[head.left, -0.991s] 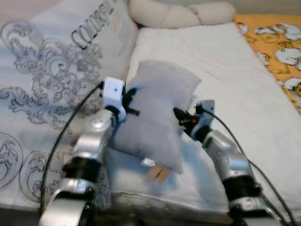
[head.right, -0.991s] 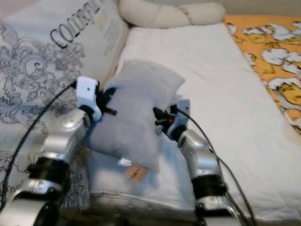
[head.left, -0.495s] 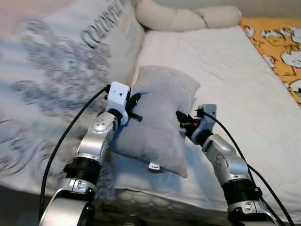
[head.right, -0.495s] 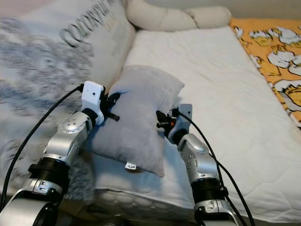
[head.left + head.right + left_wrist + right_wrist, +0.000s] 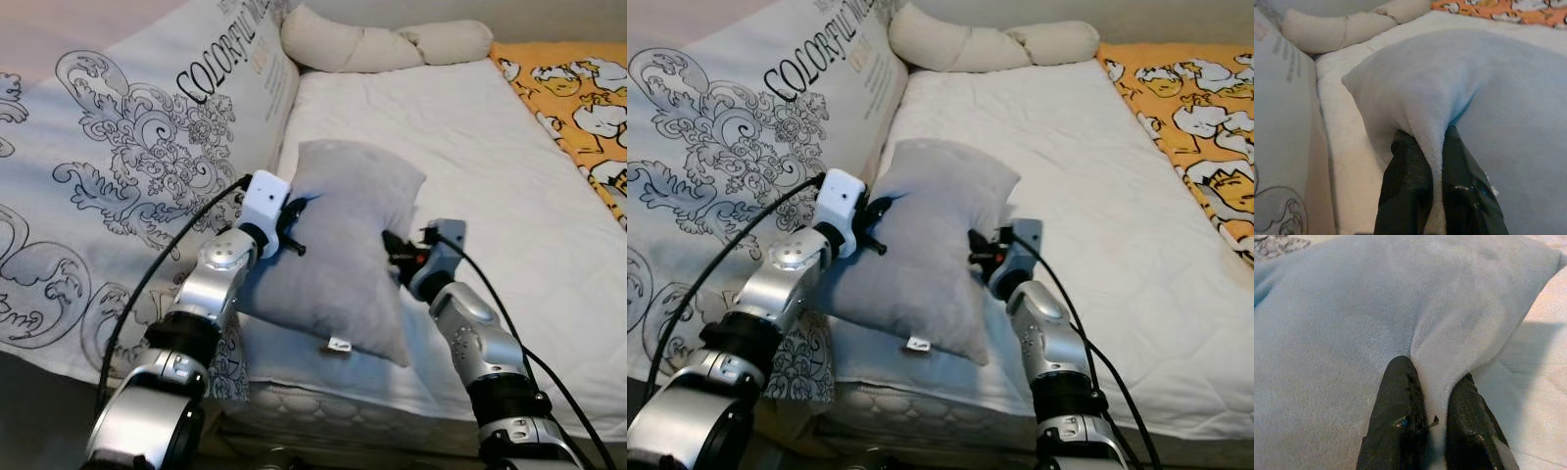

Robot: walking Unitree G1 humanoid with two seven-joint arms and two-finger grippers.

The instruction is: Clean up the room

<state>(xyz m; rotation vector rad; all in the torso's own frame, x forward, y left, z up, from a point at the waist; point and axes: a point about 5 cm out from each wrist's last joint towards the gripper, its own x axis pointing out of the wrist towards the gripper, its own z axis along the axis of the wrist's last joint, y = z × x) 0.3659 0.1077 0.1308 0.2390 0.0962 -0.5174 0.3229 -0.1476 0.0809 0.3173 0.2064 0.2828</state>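
Observation:
A grey plush pillow (image 5: 345,245) hangs just above the near part of a white mattress (image 5: 470,147), held between my two arms. My left gripper (image 5: 294,227) pinches its left edge, and the left wrist view has the black fingers (image 5: 1409,186) shut on a fold of the grey pillow (image 5: 1488,98). My right gripper (image 5: 397,257) pinches the right edge; in the right wrist view its fingers (image 5: 1400,411) are shut on the pillow (image 5: 1342,323) fabric. A small white tag (image 5: 340,344) dangles at the pillow's lower edge.
A large white cushion (image 5: 127,176) with grey scroll print and lettering leans at the left. A long cream bolster (image 5: 382,44) lies across the far end of the mattress. An orange cartoon-print blanket (image 5: 578,98) covers the right side.
The view has steadied and shifted. Both grippers keep their hold while the pillow has been carried slightly forward over the mattress; the tan label under it has gone out of sight.

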